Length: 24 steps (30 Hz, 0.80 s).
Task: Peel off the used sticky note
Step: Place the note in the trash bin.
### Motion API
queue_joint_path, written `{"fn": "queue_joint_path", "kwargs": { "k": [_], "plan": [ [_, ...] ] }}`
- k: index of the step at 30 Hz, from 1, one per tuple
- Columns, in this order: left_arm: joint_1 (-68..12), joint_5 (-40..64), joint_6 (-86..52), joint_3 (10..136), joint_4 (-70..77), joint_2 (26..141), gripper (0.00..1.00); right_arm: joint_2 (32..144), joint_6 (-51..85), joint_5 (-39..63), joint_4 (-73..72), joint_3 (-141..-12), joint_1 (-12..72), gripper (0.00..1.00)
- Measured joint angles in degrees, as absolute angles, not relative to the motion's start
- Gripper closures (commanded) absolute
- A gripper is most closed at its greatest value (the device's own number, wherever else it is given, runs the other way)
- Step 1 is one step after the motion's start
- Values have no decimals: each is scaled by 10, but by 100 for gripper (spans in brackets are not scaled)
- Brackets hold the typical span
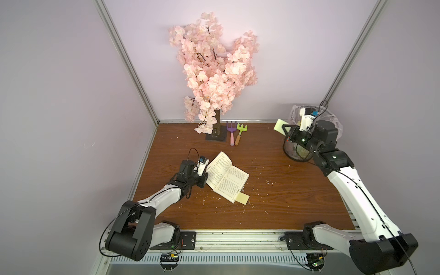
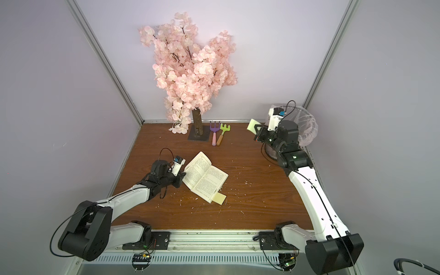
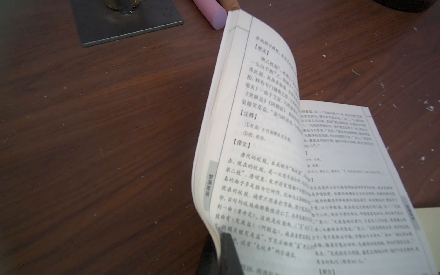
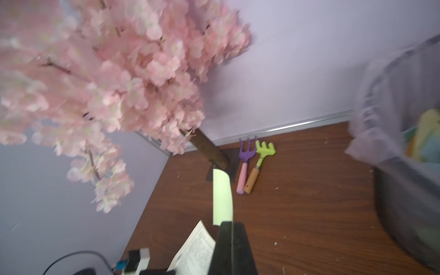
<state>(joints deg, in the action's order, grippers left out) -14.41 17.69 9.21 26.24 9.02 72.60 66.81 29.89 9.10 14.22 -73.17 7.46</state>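
Wooden tabletop (image 1: 285,190) lay speckled with paper scraps. Above it the right gripper (image 4: 231,223) was clenched on the peeled sticky note (image 4: 222,197), aloft just beside the bin (image 1: 295,154); the left gripper (image 3: 220,240) pinched the book (image 1: 227,177) by its page edge. It seemed best to bring the note over the bin's mouth before releasing, since adhesive may cling.

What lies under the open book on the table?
A yellow sticky note sticks out from under the near corner of the book. The pages cover its other end, so where it is attached cannot be seen.
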Motion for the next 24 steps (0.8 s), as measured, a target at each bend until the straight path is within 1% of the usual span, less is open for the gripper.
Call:
{"fn": "queue_joint_path", "kwargs": {
  "k": [2, 6, 11, 12, 14, 17, 18, 20, 21, 24],
  "plan": [
    [-144, 177, 92, 262, 90, 726, 98, 676, 295, 55, 155, -752, 33, 100],
    [-144, 177, 92, 262, 90, 726, 98, 730, 289, 7, 172, -802, -40, 100],
    [-144, 177, 92, 262, 90, 726, 98, 823, 277, -23, 179, -859, -69, 100],
    [-144, 177, 92, 262, 90, 726, 98, 845, 273, -29, 182, -872, -69, 98],
    [-144, 177, 92, 262, 90, 726, 98, 883, 266, -42, 195, -898, -70, 84],
    [-144, 177, 92, 262, 90, 726, 98, 926, 252, -61, 212, -924, -72, 65],
    [-144, 177, 92, 262, 90, 726, 98, 934, 248, -67, 217, -927, -72, 56],
    [-144, 177, 92, 262, 90, 726, 98, 941, 239, -78, 230, -936, -72, 45],
    [-144, 178, 92, 262, 90, 726, 98, 941, 236, -82, 238, -944, -72, 42],
    [-144, 178, 92, 262, 90, 726, 98, 942, 227, -86, 258, -984, -72, 40]
  ]
}}
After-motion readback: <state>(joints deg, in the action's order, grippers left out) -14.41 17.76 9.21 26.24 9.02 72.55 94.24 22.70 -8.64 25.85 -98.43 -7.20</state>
